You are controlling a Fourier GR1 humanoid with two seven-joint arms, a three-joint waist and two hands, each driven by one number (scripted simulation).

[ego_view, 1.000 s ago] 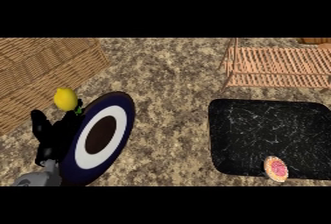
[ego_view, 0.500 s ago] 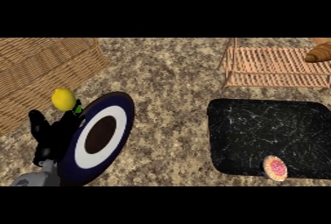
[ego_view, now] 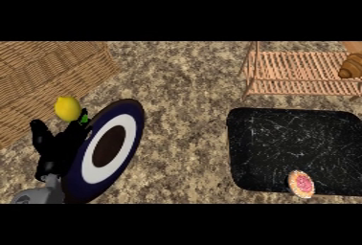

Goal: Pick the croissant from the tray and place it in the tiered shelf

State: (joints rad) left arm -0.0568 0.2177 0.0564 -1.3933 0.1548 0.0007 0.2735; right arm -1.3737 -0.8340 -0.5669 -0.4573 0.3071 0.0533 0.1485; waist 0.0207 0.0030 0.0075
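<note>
Golden crescent croissant (ego_view: 350,66) on slatted shelf (ego_view: 297,74)

Speckled, rough-looking stone on the counter (ego_view: 184,86). Woven wicker, ribbed and matt, on the basket (ego_view: 42,72). Pale wooden slats across the tiered shelf (ego_view: 297,72). Black, marble-veined, matt surface on the tray (ego_view: 290,139). Smooth, glazed-looking finish on the dark blue and white plate (ego_view: 106,148). Golden-brown, baked crust on the croissant (ego_view: 351,66). Smooth yellow skin on the lemon (ego_view: 67,108).
</note>
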